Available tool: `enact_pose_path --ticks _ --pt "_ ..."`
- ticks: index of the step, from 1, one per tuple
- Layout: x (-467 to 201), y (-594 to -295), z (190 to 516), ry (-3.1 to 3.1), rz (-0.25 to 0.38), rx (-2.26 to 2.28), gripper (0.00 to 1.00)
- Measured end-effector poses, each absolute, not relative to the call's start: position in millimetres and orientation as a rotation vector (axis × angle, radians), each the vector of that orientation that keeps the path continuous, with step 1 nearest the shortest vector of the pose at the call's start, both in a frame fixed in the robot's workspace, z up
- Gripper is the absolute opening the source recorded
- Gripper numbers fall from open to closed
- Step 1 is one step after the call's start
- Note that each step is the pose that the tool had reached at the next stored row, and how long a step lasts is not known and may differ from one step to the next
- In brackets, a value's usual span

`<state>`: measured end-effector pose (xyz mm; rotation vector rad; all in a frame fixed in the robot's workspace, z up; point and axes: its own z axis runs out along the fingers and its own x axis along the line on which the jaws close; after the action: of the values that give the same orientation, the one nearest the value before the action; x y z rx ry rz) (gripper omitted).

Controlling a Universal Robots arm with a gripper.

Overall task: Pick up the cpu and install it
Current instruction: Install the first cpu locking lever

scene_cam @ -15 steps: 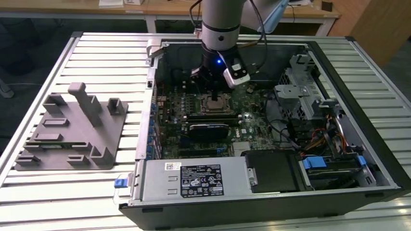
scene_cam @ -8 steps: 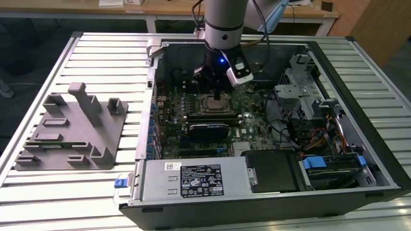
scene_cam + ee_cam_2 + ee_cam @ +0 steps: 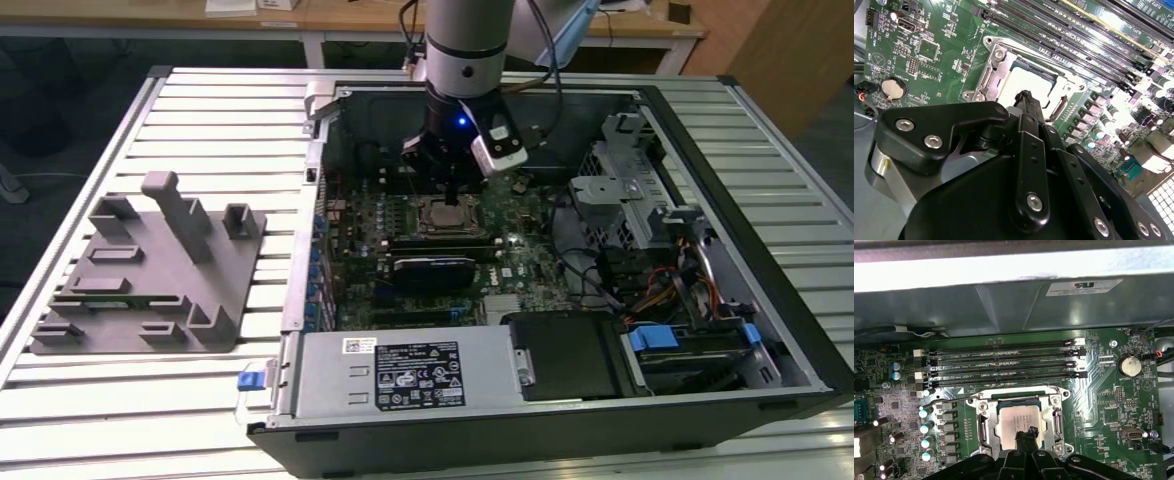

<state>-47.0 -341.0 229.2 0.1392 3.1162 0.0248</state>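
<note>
Inside the open computer case (image 3: 798, 372), which is lying on a slatted table (image 3: 200, 110) in the exterior view, the gripper (image 3: 458, 200) is hanging straight down over the middle of the green motherboard (image 3: 527, 240). In the first wrist view, the cpu (image 3: 1015, 421) is lying flat in the socket frame (image 3: 985, 426), silvery top facing up and metal frame showing on all its visible sides. The gripper's black fingertips (image 3: 1027, 433) are pressing together with no gap between them and nothing clamped. They are sitting over the cpu's edge, at or just above its surface; I cannot tell whether they are touching it. Four memory slots (image 3: 1004, 362) are running just beside the socket, and a coin cell battery (image 3: 1128, 366) is sitting off to one side of them. Close beside the case, toward the exterior view's left, a grey fixture (image 3: 147, 270) is resting on the table.
</note>
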Motion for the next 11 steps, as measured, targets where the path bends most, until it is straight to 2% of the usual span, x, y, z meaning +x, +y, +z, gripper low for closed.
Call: enact_pose_path --ticks 11 --pt "-49.1 -341.0 229.4 3.116 0.025 0.139 0.11"
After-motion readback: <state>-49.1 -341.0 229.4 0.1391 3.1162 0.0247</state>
